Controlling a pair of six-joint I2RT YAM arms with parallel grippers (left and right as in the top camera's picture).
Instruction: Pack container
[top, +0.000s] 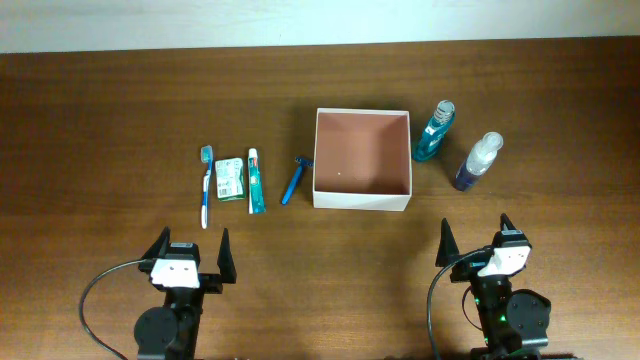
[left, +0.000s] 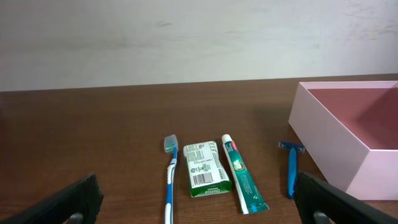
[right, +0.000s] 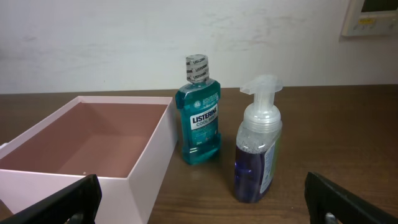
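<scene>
The container (top: 362, 201), a square shallow white box with a reddish-brown inside, stands at the table's middle; it holds nothing. It shows at the right of the left wrist view (left: 339, 143) and the left of the right wrist view (right: 146, 155). Left of it lie a blue razor (top: 293, 180), a toothpaste tube (top: 255, 180), a green-and-white packet (top: 231, 179) and a blue toothbrush (top: 207, 185). Right of it stand a teal mouthwash bottle (top: 433, 131) and a blue pump bottle (top: 477, 162). My left gripper (top: 189, 255) and right gripper (top: 483, 247) are open, empty, near the front edge.
The dark wooden table (top: 100, 130) ends at a pale wall at the back. A wall panel (right: 370, 15) shows at the top right of the right wrist view.
</scene>
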